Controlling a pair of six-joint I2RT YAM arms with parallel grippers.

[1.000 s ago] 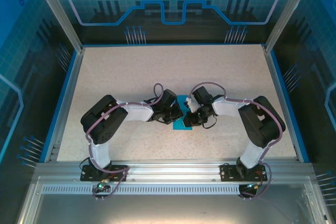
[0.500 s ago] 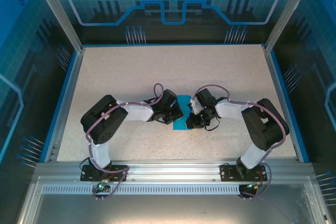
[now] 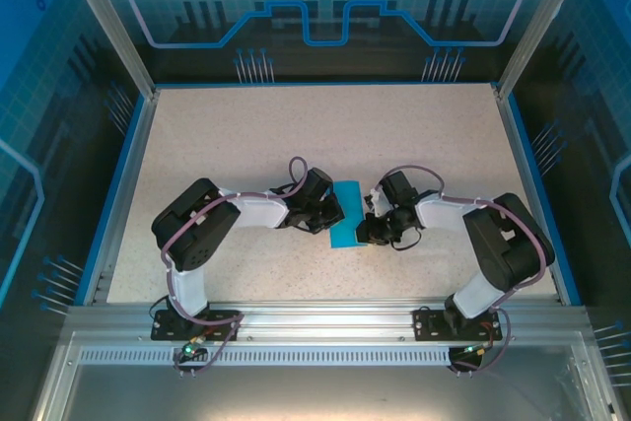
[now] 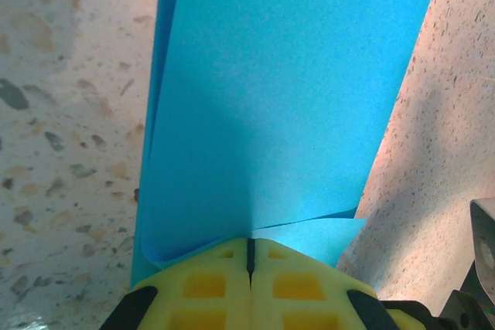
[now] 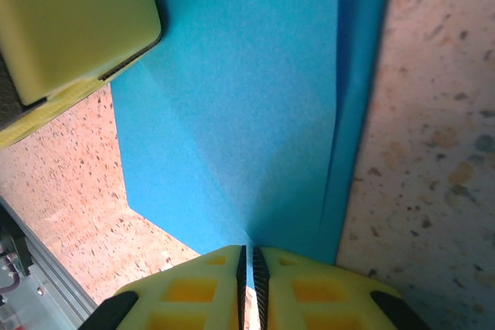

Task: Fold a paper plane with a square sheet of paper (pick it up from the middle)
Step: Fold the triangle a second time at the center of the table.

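The square sheet of paper (image 3: 347, 216), bright blue, lies folded in layers on the table between the two arms. It reads as a broad flat strip, not a pointed dart. My left gripper (image 3: 331, 216) is shut on its left edge; in the left wrist view the sheet (image 4: 286, 90) spreads out from the closed yellow fingertips (image 4: 249, 251), with a lower flap showing at the right. My right gripper (image 3: 368, 230) is slightly open at the opposite edge, the paper (image 5: 247, 106) running into the thin slit between its fingers (image 5: 247, 259).
The speckled tabletop (image 3: 246, 135) stretches far behind and to both sides of the paper. A blue rim and metal frame (image 3: 315, 315) border it. In the right wrist view, one yellow finger of the left gripper (image 5: 69, 21) rests on the sheet's far corner.
My right gripper has drawn away to the right, its elbow swinging outward. More of the blue sheet now shows between the two grippers. The left arm has stayed put.
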